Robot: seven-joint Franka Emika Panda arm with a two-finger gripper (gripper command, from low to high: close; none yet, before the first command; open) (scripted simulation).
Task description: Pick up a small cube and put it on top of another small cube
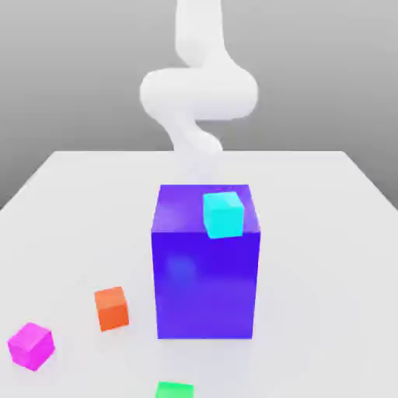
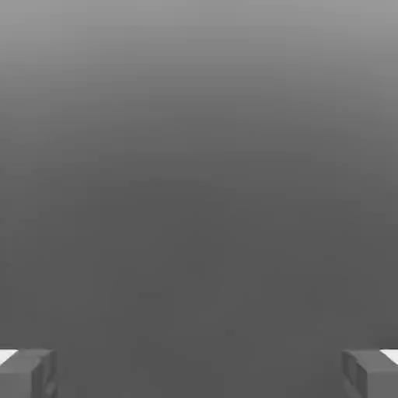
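Four small cubes lie in the exterior view. A cyan cube [image 1: 224, 214] rests on top of a big blue block [image 1: 205, 280], near its right edge. On the white table [image 1: 326, 233] sit an orange cube [image 1: 112, 308], a magenta cube [image 1: 31, 345] and a green cube [image 1: 173, 389], the green one cut off by the picture's lower edge. My white arm [image 1: 198, 93] rises behind the blue block. In the hand view my gripper [image 2: 199, 377] is open, its grey fingertips [image 2: 27, 373] far apart with nothing between them, facing a plain grey background.
The big blue block stands in the middle of the table, between the arm and the cubes at the front. The orange and magenta cubes are toward the exterior view's left.
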